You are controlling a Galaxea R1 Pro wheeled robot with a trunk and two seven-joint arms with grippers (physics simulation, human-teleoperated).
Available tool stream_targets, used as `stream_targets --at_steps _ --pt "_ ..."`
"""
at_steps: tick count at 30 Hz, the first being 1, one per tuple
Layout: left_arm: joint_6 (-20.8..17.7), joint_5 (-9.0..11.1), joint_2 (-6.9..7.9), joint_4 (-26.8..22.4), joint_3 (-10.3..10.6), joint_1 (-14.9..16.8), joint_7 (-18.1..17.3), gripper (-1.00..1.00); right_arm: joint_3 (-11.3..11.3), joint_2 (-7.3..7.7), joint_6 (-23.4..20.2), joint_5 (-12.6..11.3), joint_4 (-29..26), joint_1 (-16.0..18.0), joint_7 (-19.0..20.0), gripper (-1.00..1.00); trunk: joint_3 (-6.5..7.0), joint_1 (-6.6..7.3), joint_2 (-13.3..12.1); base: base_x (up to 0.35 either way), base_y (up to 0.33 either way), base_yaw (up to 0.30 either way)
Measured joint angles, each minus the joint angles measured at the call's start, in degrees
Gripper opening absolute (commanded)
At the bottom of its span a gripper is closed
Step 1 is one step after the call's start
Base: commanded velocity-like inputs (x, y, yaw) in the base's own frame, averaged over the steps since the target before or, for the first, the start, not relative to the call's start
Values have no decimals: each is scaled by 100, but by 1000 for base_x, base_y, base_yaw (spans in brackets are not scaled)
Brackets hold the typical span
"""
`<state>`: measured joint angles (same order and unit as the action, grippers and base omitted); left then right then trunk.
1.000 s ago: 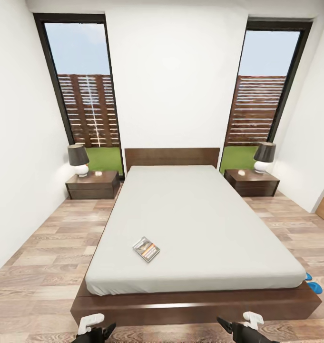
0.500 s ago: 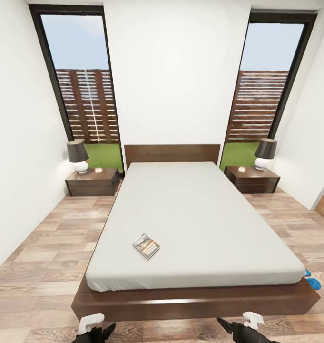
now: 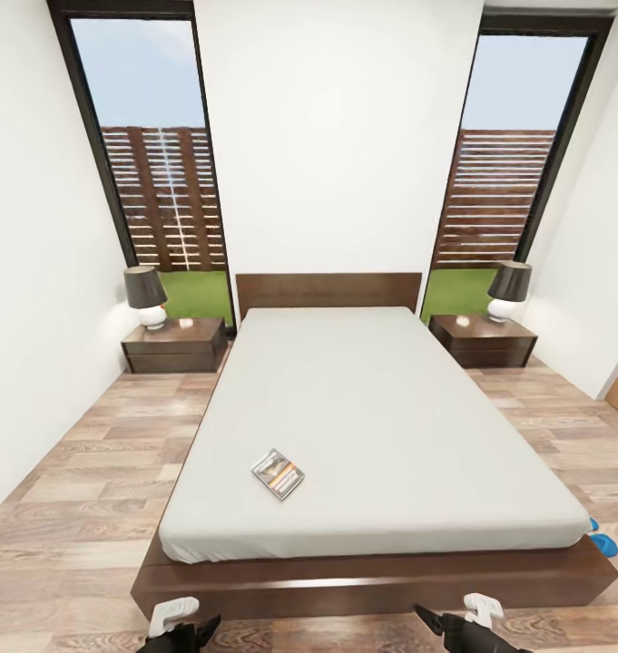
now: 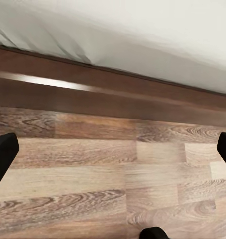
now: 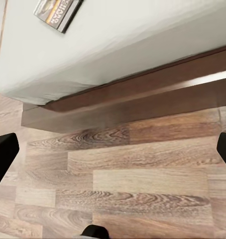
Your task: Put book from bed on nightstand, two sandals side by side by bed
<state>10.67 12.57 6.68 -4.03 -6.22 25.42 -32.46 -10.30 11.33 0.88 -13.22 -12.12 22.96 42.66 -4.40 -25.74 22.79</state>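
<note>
Well, book [image 3: 279,474] near bed's [image 3: 381,426] foot edge — floor [image 3: 82,490] open alongside.

We are seeing the bed [image 3: 381,426] blocking the middle — bare floor [image 3: 82,472] is lying open along both flanks, reaching each nightstand [image 3: 174,345].

Ahead of my grippers, white walls [image 3: 336,136] frame two tall dark-framed windows [image 3: 150,145] (slatted fence and grass outside); a lamp [image 3: 146,295] stands at each side, plank floor [image 3: 82,472] lies beneath me.
</note>
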Motion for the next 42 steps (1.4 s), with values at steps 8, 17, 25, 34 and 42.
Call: stream_targets --at_steps 8,17,25,34,42 --pt "0 0 0 -2 -2 0 0 100 0 0 0 0 0 0 1 100 0 3 1 234 0 0" --pt "0 0 0 -2 -2 0 0 100 -1 0 0 1 -2 0 14 100 0 3 1 328 0 0" --pt "0 -1 0 -2 -4 0 0 100 -1 0 0 1 -2 0 22 100 0 -2 -4 253 0 0" --pt "0 1 1 -4 -2 -1 -1 100 -2 -1 0 3 -5 1 45 100 0 0 0 2 0 79" --pt "0 1 1 -4 -2 -2 -2 100 -3 -1 0 3 -4 2 44 100 0 0 0 0 0 263"
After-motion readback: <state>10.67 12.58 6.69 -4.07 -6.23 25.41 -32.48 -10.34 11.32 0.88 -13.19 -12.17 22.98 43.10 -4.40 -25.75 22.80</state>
